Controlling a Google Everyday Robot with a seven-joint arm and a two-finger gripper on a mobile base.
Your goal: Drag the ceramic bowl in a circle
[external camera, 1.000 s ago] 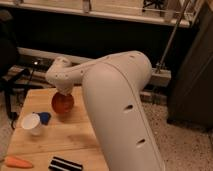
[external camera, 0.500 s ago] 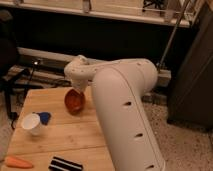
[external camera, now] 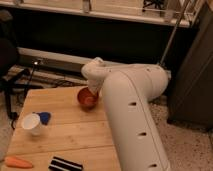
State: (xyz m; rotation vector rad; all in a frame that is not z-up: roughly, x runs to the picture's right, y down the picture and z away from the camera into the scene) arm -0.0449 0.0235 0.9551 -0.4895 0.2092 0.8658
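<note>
The small glossy orange-red ceramic bowl (external camera: 86, 98) sits near the far edge of the light wooden table (external camera: 70, 132). The gripper (external camera: 95, 93) is down at the bowl's right rim, its fingers closed. A white cup (external camera: 31, 123) just beside a blue piece (external camera: 44, 117), an orange carrot (external camera: 17, 161) and a black-and-white striped block (external camera: 66, 164) lie well apart from the bowl.

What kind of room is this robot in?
Probably a lab or office: a wooden table, a black chair, cables behind it. The gripper sits at the ceramic bowl.
</note>
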